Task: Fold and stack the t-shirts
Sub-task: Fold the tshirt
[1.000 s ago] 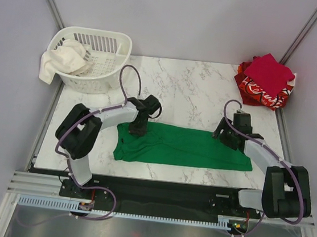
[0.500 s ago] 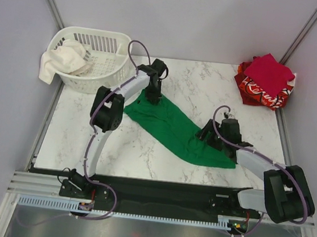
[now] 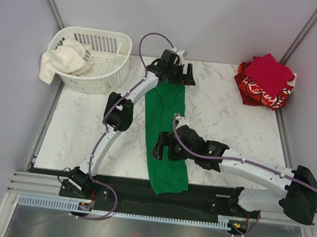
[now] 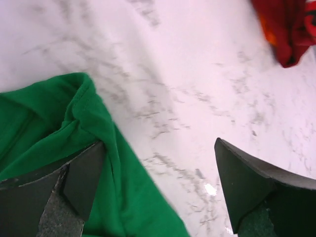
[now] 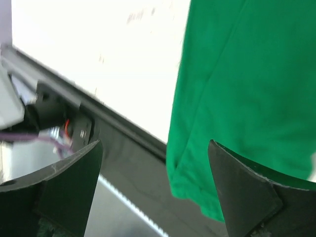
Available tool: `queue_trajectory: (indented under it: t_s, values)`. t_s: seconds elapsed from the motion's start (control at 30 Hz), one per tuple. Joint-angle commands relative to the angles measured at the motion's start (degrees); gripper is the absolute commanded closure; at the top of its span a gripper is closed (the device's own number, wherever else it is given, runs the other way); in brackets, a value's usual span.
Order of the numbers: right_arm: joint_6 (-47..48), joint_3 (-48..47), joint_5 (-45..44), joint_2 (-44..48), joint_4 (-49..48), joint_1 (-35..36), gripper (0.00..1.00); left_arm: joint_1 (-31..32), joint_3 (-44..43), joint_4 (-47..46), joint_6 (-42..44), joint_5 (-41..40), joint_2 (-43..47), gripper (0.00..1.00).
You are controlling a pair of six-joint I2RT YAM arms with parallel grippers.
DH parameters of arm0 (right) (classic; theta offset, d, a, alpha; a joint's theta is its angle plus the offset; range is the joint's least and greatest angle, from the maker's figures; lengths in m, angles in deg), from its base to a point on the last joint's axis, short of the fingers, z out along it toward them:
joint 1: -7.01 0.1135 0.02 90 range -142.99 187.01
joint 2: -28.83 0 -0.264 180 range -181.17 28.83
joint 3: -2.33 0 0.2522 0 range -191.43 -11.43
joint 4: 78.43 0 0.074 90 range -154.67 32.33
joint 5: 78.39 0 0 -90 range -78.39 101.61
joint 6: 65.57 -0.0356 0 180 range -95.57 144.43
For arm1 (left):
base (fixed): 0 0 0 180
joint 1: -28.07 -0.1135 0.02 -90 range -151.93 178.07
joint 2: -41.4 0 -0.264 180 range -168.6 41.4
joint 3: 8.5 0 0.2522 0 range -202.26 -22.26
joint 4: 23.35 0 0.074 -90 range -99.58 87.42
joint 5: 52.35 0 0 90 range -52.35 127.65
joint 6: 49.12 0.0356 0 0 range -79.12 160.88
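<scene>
The bright green t-shirt (image 3: 166, 136) lies folded into a long narrow strip running from the far middle of the table to the front edge, where its near end (image 5: 207, 187) hangs over onto the black rail. My left gripper (image 3: 177, 76) is open at the strip's far end, with the cloth (image 4: 98, 163) beside its left finger (image 4: 81, 182) and nothing gripped. My right gripper (image 3: 164, 148) hovers open over the strip's near half (image 5: 247, 89). The crimson t-shirt (image 3: 268, 71) sits folded on the red printed one (image 3: 259, 93) at the back right.
A white slatted basket (image 3: 113, 42) stands at the back left with a white cloth (image 3: 62, 59) draped over its rim. The red stack's edge (image 4: 289, 29) shows at the top right of the left wrist view. Marble table (image 3: 88, 128).
The green shirt swung from lying across the table to lying front to back. The left gripper carried its end far and opened, letting go. The right gripper moved left and toward the front edge.
</scene>
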Motion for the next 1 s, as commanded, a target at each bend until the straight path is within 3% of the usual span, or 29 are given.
queue_trajectory:
  t_s: [0.0, 0.13, 0.2, 0.4, 0.47, 0.6, 0.67, 0.77, 0.97]
  values:
    - [5.7, -6.1, -14.2, 0.4, 10.4, -0.7, 0.04, 1.9, 0.5, -8.9, 4.8, 3.2, 8.1, 0.00]
    - [11.8, -12.6, -21.5, -1.6, 12.1, -2.6, 0.02, -0.1, 8.1, -8.7, 7.4, 1.3, 21.9, 0.00]
    - [14.1, -16.0, -22.2, -2.6, 11.6, -7.5, 0.02, -1.8, 16.2, -8.7, 7.9, -2.6, 27.9, 0.00]
    - [18.9, -21.7, -10.8, -8.3, 2.8, -24.9, 0.08, -4.3, 40.4, -7.5, 9.7, -11.4, 50.6, 0.00]
    - [21.1, -26.1, -9.4, -14.2, 0.7, -27.4, 0.09, -4.3, 47.3, -7.4, 8.9, -13.5, 56.1, 0.00]
    - [23.5, -38.5, -1.8, -29.0, 0.5, -32.9, 0.09, -4.3, 71.3, -7.7, 2.1, -15.6, 72.9, 0.00]
    - [23.7, -46.5, -1.3, -37.9, 3.1, -35.1, 0.09, -4.0, 83.6, -9.8, 0.8, -15.4, 77.8, 0.00]
    - [23.3, -53.1, 1.2, -46.9, 3.0, -37.9, 0.14, -3.4, 95.5, -12.4, -1.7, -14.6, 84.0, 0.04]
    - [24.8, -62.7, 4.5, -58.3, 2.9, -39.3, 0.25, 2.1, 106.0, -14.0, -6.4, -15.8, 90.6, 0.10]
